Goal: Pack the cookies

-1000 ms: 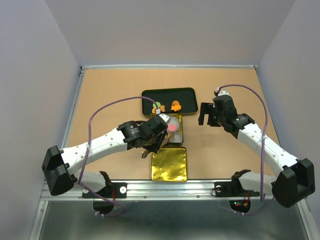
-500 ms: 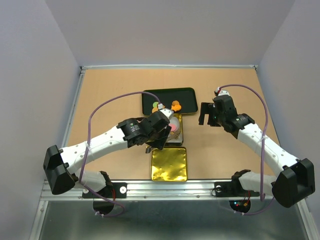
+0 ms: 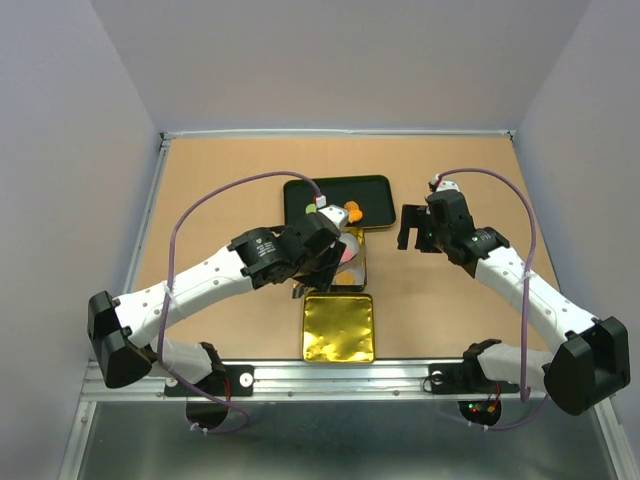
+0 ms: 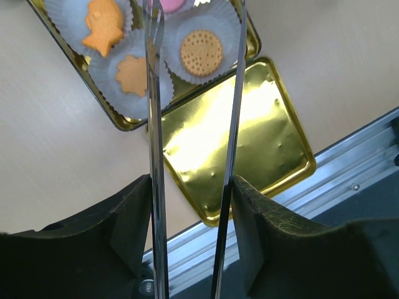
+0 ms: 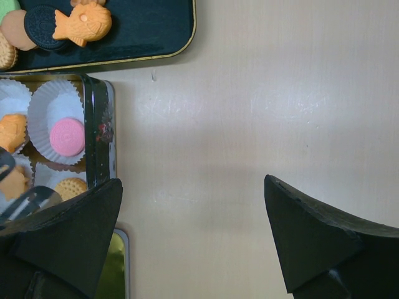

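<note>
Four small flat cookies (image 4: 131,74) are sitting in white paper cups (image 5: 57,130) inside the gold tin (image 4: 122,119); several are waiting on the far black tray (image 5: 149,31). The left tool is part open, holding metal tongs; the right tool is gaping open, holding nothing.

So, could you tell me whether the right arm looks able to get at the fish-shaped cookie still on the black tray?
Probably yes. The right gripper is open and empty beside the black tray, and the orange fish-shaped cookie lies uncovered near that end, with only bare table between them.

Bright, even light; glare on the gold lid (image 4: 234,146).
</note>
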Controlling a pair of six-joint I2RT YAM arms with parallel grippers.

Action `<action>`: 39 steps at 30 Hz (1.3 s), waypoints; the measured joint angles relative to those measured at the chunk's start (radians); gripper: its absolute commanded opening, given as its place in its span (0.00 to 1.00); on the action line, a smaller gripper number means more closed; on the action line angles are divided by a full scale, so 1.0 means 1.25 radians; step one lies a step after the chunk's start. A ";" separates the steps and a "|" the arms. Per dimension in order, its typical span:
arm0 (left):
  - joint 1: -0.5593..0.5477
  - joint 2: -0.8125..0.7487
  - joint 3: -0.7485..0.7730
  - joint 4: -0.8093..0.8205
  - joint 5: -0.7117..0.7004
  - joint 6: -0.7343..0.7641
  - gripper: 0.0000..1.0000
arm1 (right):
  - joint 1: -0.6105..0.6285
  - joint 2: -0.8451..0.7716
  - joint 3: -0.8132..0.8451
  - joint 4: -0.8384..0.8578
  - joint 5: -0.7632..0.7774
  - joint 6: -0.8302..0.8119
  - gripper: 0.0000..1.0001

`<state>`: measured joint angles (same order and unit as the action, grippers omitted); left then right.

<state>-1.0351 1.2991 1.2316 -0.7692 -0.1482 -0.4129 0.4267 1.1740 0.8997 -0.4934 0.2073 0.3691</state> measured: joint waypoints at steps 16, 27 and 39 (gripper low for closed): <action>0.173 0.009 0.142 -0.054 -0.055 0.044 0.60 | 0.000 0.000 0.000 0.002 0.002 0.000 1.00; 0.444 0.015 0.078 0.045 -0.036 0.100 0.59 | 0.011 0.000 0.000 0.005 0.002 0.000 1.00; 0.628 0.186 0.025 0.250 0.009 0.157 0.56 | 0.050 0.008 0.000 0.006 0.004 -0.009 1.00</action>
<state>-0.2504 1.5318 1.2625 -0.4568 -0.1364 -0.2173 0.4896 1.1835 0.8993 -0.4862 0.2127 0.3576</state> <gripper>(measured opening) 0.568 0.999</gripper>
